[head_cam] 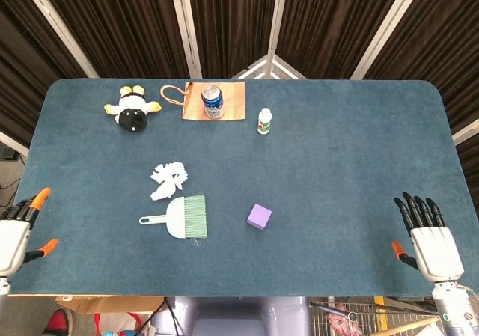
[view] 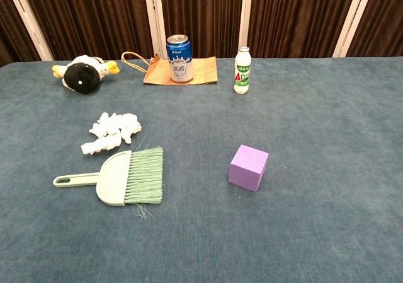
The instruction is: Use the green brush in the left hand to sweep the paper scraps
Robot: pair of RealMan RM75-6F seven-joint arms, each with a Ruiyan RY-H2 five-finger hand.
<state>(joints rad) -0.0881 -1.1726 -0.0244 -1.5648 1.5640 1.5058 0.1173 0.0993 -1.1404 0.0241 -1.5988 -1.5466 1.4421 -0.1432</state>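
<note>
The step in hand looks like reaching: the left robot hand (head_cam: 15, 235), empty with fingers apart, must next grasp the brush (head_cam: 179, 217) handle beside the scraps (head_cam: 168, 179).
</note>
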